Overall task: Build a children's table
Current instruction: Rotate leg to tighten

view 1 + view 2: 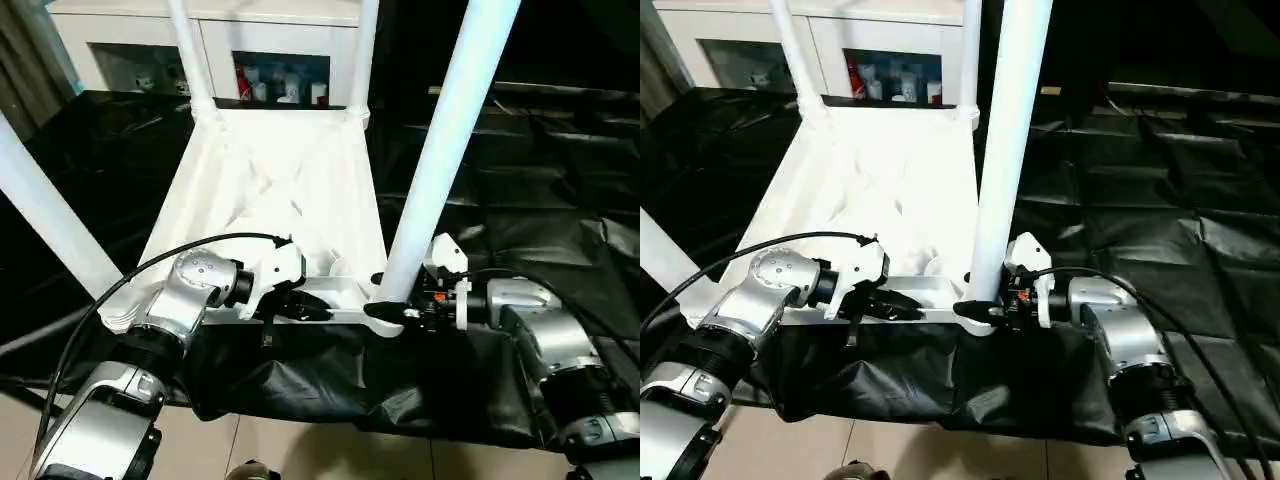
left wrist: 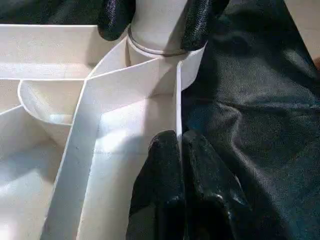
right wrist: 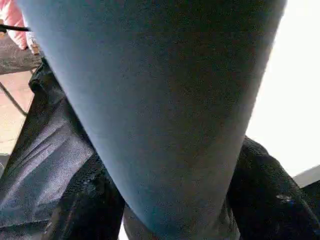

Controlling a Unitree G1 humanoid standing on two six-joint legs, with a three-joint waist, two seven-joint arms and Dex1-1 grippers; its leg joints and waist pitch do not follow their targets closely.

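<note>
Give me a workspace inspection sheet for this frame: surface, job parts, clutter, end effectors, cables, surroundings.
Surface: work table draped in black sheeting, wrinkled.
Job's things: children's table lies upside down, ribbed underside up; four white legs stand in the corner sockets, the near right leg leaning.
Clutter: nothing seen.
End effectors: left end effector shut on the tabletop's near edge wall; right end effector has its fingers around the base of the near right leg at its socket.
Cables: black cable loops over the left wrist; another runs along the right forearm.
Surroundings: white cabinet with small items behind glass, tiled floor.
</note>
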